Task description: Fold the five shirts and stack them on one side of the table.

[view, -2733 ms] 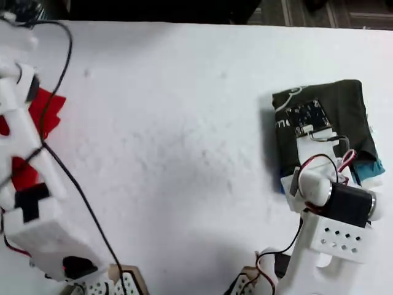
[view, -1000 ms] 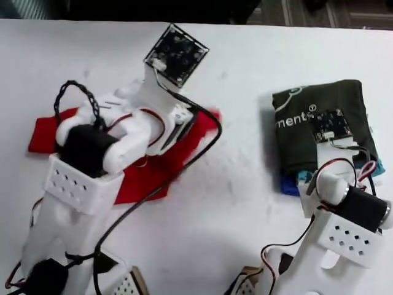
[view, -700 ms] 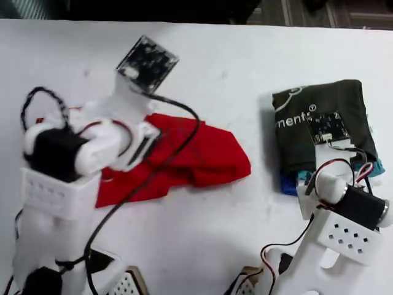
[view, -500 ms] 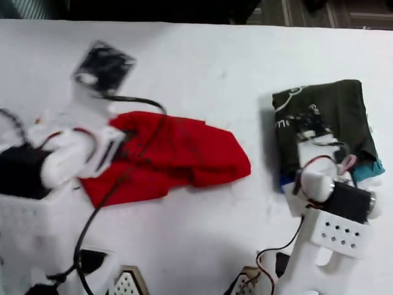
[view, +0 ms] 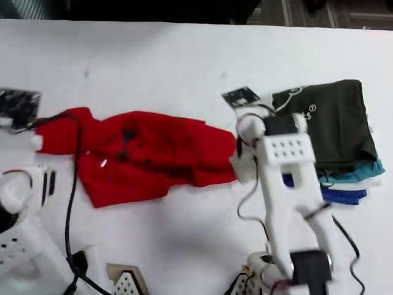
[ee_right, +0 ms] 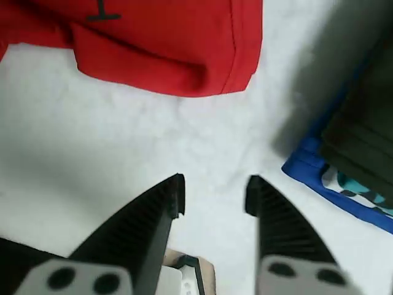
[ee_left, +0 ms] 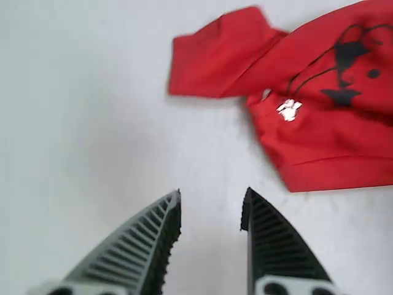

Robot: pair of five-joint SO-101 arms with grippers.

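Red shirt: unfolded and rumpled, lying flat on the white table beside the stack of folded shirts, with a strip of bare table separating the two. Against the view half a second ago, the shirt is now lying uncovered and stretched further away from the stack, one sleeve reaching out on the side far from the stack. The left arm, which was working over the shirt, is now sitting beyond the shirt's far end, well apart from the stack. The right arm, which was hanging over the stack, is now standing just beside it, on the side facing the red shirt.

Stack: a dark green shirt is lying on top, with a blue shirt showing at the edge beneath.

Right gripper: hovering over the bare strip between the stack and the red shirt. Its jaws are standing moderately apart and holding nothing. The near hem of the red shirt is lying ahead of the fingertips without touching them; the blue shirt is lying near one finger, also apart.

Left gripper: hovering over bare table on the side of the red shirt away from the stack. Its jaws are likewise parted and carrying nothing. The sleeve is lying ahead of the fingertips, clear of them
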